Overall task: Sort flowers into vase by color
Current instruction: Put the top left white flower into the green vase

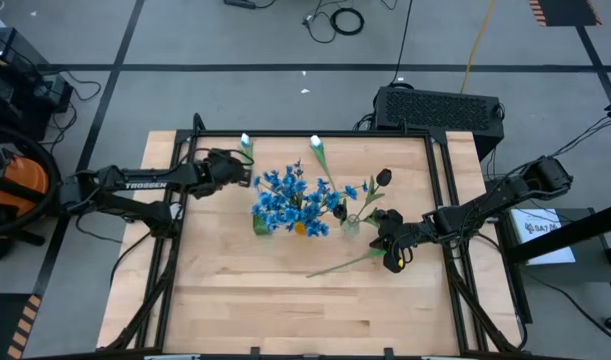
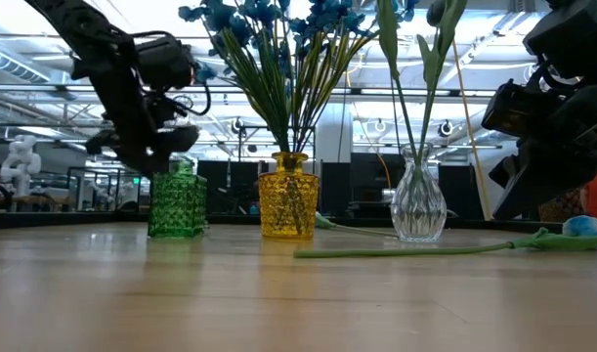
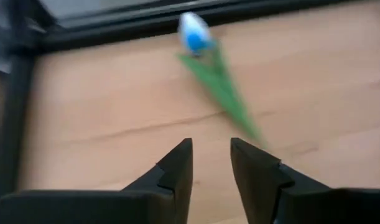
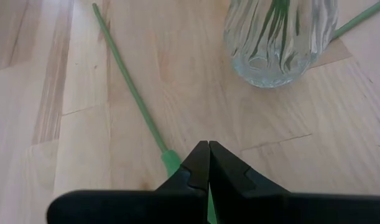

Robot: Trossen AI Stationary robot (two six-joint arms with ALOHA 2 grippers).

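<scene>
Judging by looks, the flowers are light, springy plastic — thin green stems that flex, with top-heavy heads — so a pinch low on the stem, near the cut end, should steer one into a narrow vase neck; a grip near the bloom would leave the stem whipping about.

In the high view the blue clusters [image 1: 290,198] fill the table's centre. From that bunch a white tulip bud [image 1: 316,143] stands toward twelve o'clock, another pale bud [image 1: 246,143] toward ten, and a dark bud [image 1: 383,178] toward two. One loose stem [image 1: 343,264] lies flat on the table [image 1: 235,310] toward five o'clock, running to the right gripper [image 1: 391,258].

That gripper's jaws are pinched tight. The right wrist view shows them closed on nothing, above the loose stem's thicker part, the clear glass vase [image 4: 280,38] just beyond — a detail the overhead camera cannot resolve. The left gripper [image 1: 228,165] sits at ten o'clock, jaws narrowly parted and empty; its wrist view shows a pale, blue-tinged bud [image 3: 194,32] on a leafy stem ahead of the fingers.

Only the low view separates the vessels: a green glass vase [image 2: 177,203] under the left gripper, an amber vase [image 2: 288,202] holding the blue bunch, and the clear vase with a few stems. From above, foliage hides most of them. The low view also shows the loose stem flat on the wood.
</scene>
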